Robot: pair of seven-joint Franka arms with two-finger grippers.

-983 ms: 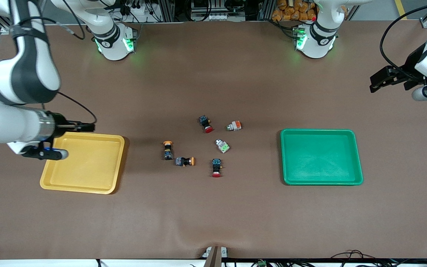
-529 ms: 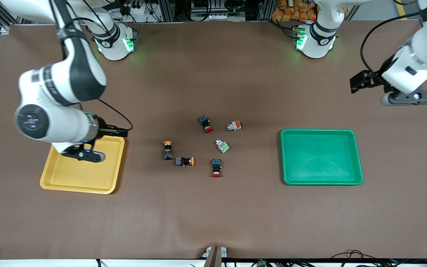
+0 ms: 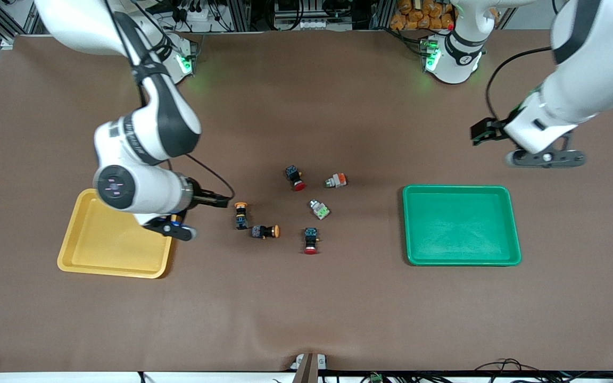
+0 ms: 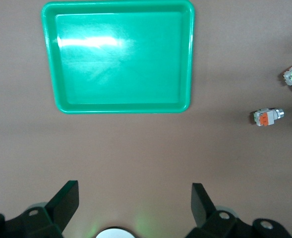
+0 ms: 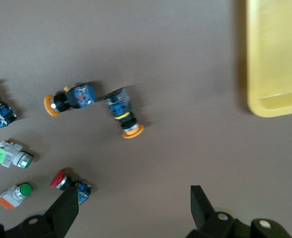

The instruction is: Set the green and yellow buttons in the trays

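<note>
trays (image 3: pixel 115 271) both sit bare, so nothing's sorted yet; all four buttons (image 3: pixel 241 215) wait mid-table. right gripper (image 3: pixel 221 201) near them, left gripper (image 3: pixel 481 132) near green tray, both spread wide.

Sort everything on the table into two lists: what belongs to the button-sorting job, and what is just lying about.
Belongs to the job:
- two orange-yellow-capped switches
- whitish switch with light-green block
- whitish switch with orange block
- yellow tray
- green tray

Just lying about:
- two red-capped switches
</note>
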